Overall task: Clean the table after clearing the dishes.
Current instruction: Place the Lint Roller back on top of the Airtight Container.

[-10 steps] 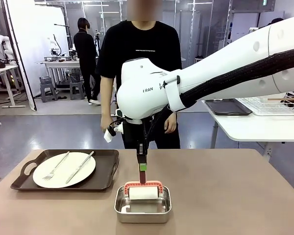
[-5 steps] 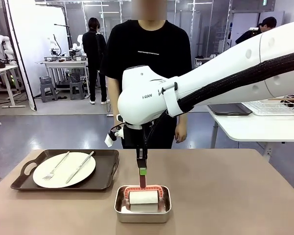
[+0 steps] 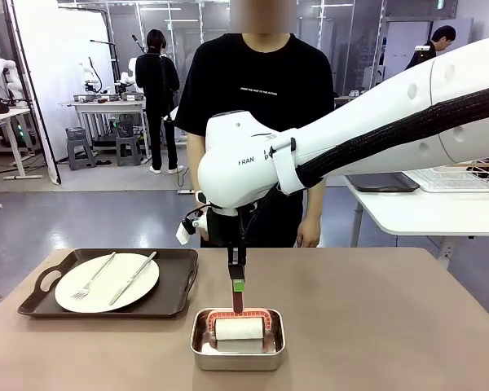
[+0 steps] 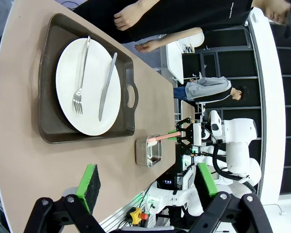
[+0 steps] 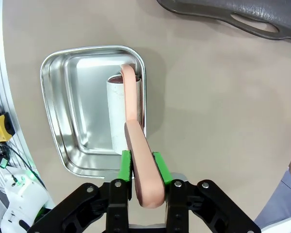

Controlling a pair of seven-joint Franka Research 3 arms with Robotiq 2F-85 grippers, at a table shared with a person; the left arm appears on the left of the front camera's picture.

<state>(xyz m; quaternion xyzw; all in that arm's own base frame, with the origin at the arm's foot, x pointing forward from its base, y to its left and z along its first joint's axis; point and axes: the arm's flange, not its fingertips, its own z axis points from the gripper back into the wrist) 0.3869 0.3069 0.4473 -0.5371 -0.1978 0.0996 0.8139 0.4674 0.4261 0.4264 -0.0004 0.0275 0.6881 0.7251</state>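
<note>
Since a second earlier the roller (image 3: 238,330) has been lowered slightly inside the steel pan (image 3: 236,359). The person (image 3: 261,98) has been displaced toward picture right behind the far edge of the table (image 3: 375,318). The roller's reddish handle is clamped between the green pads of the right gripper (image 5: 141,167) and stands upright above the pan (white roll lying inside, close against one wall). The left gripper (image 4: 148,180) is spread wide with nothing between its pads. The plate (image 3: 106,287), carrying a fork (image 3: 94,277) and a knife (image 3: 134,278), is found on the dark tray (image 3: 179,269) on the table's left part, near the pan.
</note>
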